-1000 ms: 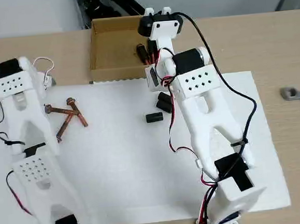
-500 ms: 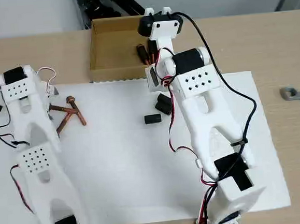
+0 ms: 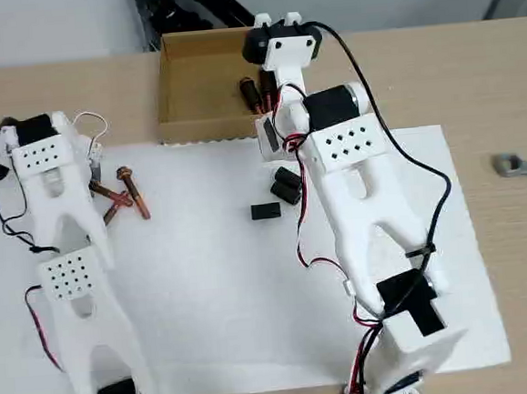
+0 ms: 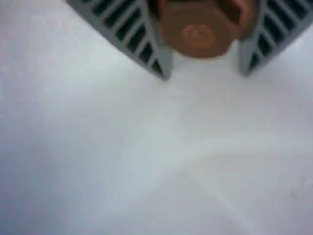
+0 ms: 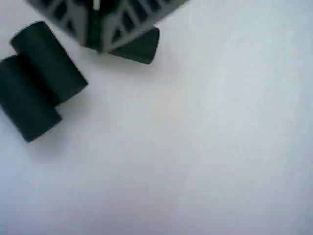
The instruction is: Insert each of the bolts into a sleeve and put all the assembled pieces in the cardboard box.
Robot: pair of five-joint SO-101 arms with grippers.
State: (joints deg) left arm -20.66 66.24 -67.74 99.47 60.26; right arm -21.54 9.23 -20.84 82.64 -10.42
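Three copper bolts (image 3: pixel 122 197) lie on the white sheet at the left. My left gripper (image 4: pixel 204 73) stands over them, shut on the head of one bolt (image 4: pixel 195 29) that sits between its grey fingers (image 4: pixel 142 39). Two black sleeves (image 3: pixel 287 186) lie side by side near the sheet's middle, and a third sleeve (image 3: pixel 266 211) lies apart from them. My right gripper (image 5: pixel 98 45) is shut and holds nothing, its tip just beside the single sleeve (image 5: pixel 142 46), with the pair (image 5: pixel 39 88) close by. The cardboard box (image 3: pixel 194 120) at the back holds dark assembled pieces (image 3: pixel 253 93).
The white sheet (image 3: pixel 218 310) covers most of the table between the arms. A metal tool (image 3: pixel 521 167) lies on the bare wood at the far right. Dark equipment stands behind the box.
My left arm has swung to the right, onto the bolts, which shifted slightly. The single sleeve has slid a little to the left. The right arm has barely moved.
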